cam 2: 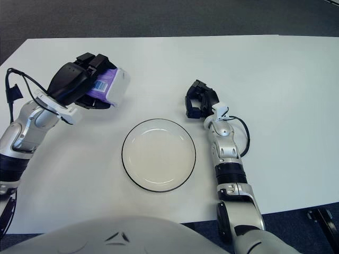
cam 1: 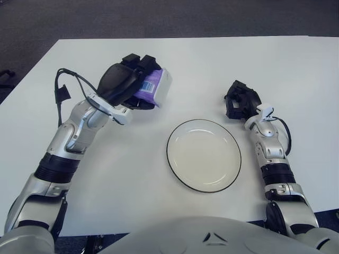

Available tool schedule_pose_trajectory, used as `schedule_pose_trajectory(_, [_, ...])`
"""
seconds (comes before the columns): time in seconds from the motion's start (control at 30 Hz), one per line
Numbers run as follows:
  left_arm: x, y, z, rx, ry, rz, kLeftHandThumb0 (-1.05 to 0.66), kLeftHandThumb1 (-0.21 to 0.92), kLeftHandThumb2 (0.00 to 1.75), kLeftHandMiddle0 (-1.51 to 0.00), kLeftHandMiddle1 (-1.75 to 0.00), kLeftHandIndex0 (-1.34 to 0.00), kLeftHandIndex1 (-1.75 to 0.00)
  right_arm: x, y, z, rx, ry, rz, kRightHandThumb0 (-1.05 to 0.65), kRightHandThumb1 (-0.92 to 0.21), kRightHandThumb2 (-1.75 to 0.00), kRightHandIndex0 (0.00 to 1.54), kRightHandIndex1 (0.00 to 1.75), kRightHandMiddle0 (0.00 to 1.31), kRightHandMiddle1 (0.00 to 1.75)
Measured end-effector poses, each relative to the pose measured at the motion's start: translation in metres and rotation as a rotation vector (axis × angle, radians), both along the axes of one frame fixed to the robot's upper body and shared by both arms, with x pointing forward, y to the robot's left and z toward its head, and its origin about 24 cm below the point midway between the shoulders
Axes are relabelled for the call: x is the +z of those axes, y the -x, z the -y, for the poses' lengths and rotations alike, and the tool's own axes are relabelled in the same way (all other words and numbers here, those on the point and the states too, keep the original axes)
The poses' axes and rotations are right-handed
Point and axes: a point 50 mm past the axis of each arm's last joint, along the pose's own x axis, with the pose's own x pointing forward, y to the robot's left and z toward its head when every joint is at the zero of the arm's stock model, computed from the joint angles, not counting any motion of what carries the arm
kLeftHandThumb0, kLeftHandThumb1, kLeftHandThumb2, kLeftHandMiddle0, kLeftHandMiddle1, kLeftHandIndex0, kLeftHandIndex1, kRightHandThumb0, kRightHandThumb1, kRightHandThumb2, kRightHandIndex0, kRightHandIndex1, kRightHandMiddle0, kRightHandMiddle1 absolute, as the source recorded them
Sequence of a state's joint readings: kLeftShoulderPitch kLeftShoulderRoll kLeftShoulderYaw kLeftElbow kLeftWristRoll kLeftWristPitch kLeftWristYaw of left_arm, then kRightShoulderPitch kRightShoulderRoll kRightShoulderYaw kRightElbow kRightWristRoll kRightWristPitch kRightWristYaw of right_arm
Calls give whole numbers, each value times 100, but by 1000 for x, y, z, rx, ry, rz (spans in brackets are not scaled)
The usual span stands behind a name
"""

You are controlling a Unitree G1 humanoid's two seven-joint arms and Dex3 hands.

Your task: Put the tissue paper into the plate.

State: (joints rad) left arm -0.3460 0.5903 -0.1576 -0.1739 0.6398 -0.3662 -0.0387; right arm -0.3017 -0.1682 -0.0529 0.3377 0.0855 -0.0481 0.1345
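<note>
Two robot arms are seen reaching over a white table point(cam 1: 175, 58). A purple and white tissue paper point(cam 1: 154, 86) pack is clasped in the curled fingers of the left hand point(cam 1: 127, 83), which is raised above the table's left part, up and to the left of the plate. A shadow is cast on the surface just below the pack. An empty white plate point(cam 1: 204, 154) with a dark rim is set near the middle of the table, well apart from the pack. To the plate's upper right, the right hand point(cam 1: 241, 99) is shown with its fingers curled inward and nothing held.
</note>
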Motion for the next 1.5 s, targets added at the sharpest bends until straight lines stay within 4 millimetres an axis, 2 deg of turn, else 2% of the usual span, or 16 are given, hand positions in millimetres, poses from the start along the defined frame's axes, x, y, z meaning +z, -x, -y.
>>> schedule_pose_trajectory(0.23, [14,14,23,-127,18,43,-36,82,67,-109,-175,-26,-175,0,-1,-1,4,0,-1,-48,-31,-132,123,175,62,175])
schedule_pose_trajectory(0.57, [12,28,55,-268,77,21,-39,64,90,-118,-175,-37,-175,0,-4,-3,14,5,-1,-49,-31,-133,125,175,62,175])
schedule_pose_trajectory(0.87, [8,35,68,-353,35,-7,-41,54,104,-126,-175,-44,-175,1,-5,-5,10,17,-1,-48,-31,-132,122,175,62,175])
schedule_pose_trajectory(1.23, [9,51,82,-527,-70,71,-40,61,95,-130,-175,-39,-175,3,-6,-6,-3,14,-5,-48,-32,-132,125,175,62,175])
schedule_pose_trajectory(1.5, [1,54,87,-587,-132,93,-39,64,91,-132,-175,-37,-175,4,-5,-6,-13,-6,-19,-49,-31,-132,125,175,62,175])
